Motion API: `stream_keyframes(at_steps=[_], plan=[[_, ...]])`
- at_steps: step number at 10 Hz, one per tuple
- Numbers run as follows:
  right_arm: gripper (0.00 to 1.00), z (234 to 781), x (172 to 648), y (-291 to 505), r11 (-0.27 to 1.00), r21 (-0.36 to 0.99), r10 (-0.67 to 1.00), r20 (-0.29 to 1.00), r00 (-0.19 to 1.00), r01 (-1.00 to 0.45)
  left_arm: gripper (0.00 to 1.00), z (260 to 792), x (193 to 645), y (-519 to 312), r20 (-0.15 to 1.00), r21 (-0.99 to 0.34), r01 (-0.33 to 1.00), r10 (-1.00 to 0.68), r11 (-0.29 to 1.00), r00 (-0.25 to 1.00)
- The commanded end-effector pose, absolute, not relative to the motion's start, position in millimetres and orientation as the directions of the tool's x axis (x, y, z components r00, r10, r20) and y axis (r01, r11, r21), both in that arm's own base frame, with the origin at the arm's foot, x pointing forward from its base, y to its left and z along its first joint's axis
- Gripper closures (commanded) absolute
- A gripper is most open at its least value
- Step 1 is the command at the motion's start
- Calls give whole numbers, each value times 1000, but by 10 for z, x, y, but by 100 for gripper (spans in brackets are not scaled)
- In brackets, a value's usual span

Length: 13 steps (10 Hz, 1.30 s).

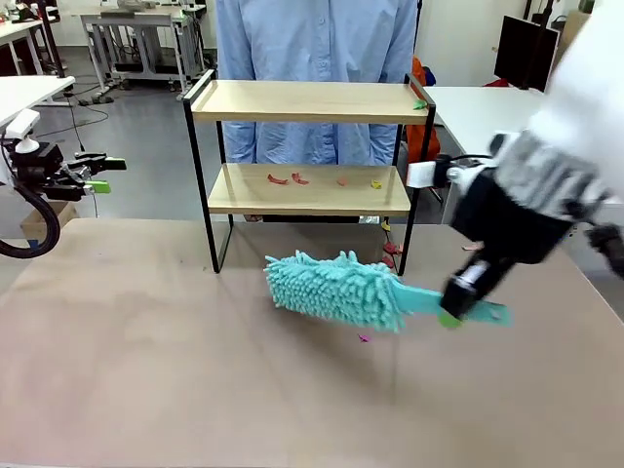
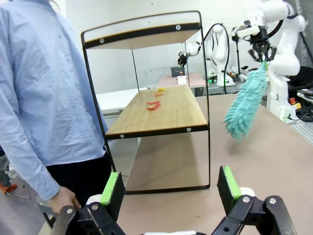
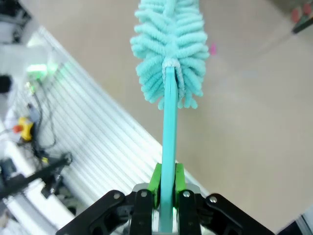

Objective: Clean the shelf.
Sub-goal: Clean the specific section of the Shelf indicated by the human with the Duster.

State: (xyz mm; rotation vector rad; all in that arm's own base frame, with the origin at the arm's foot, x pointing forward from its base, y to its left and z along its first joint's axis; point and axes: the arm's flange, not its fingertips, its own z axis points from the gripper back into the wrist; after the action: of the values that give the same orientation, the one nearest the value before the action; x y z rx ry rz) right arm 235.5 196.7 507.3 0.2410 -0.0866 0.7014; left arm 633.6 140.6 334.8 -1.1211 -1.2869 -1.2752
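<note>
At far left, the left end effector [image 1: 103, 174] hangs over the surface's edge, well away from the work. Its jaws are spread wide with nothing between them, and its wrist camera looks between the green pads [image 2: 110, 188] at the shelf from the side.

The shelf [image 1: 292, 99] stands at the middle of the tan surface [image 1: 146, 341], toward the far side, with a person in a light blue shirt [image 1: 317, 39] just behind it. It is not yet clean. Red scraps [image 1: 278, 179], an orange bit [image 1: 342, 180] and a yellow one [image 1: 376, 183] lie on the lower board. A green scrap [image 1: 419, 103] sits at the right end of the top board. A few red bits [image 1: 393, 249] lie on the surface by the shelf's right foot, and a pink one [image 1: 364, 338] lies nearer.

In front of the shelf and apart from it, the teal microfiber duster [image 1: 336, 288] points left and is held well above the surface. The right end effector [image 1: 458, 304] is clamped tight on its flat handle.

Judging by this, the tool is in hand, but most of the sweeping remains on both boards.
</note>
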Motion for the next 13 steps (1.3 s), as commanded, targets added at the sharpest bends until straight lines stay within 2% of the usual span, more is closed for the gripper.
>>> stream_keyframes(at_steps=[1, 2, 4, 5, 13], plan=[[87, 4852, 1621, 1280, 696, 199, 664, 187, 724, -690, 0, 3373, 6315, 1404, 994, 111, 994, -27, 23, -110], [87, 4906, 1478, 1117, 697, 162, 669, 202, 715, -698, 0, 3373, 6315, 1404, 994, 111, 994, -27, 23, -110], [87, 4761, 1564, 935, 645, 128, 719, 231, 655, -753, 0, 3373, 6315, 1404, 994, 111, 994, -27, 23, -110], [87, 5525, 1735, 1423, 705, 174, 668, 163, 726, -688, 0, 3373, 6315, 1404, 994, 111, 994, -27, 23, -110], [87, 5525, 1735, 1423, 705, 174, 668, 163, 726, -688, 0, 3373, 6315, 1404, 994, 111, 994, -27, 23, -110]])
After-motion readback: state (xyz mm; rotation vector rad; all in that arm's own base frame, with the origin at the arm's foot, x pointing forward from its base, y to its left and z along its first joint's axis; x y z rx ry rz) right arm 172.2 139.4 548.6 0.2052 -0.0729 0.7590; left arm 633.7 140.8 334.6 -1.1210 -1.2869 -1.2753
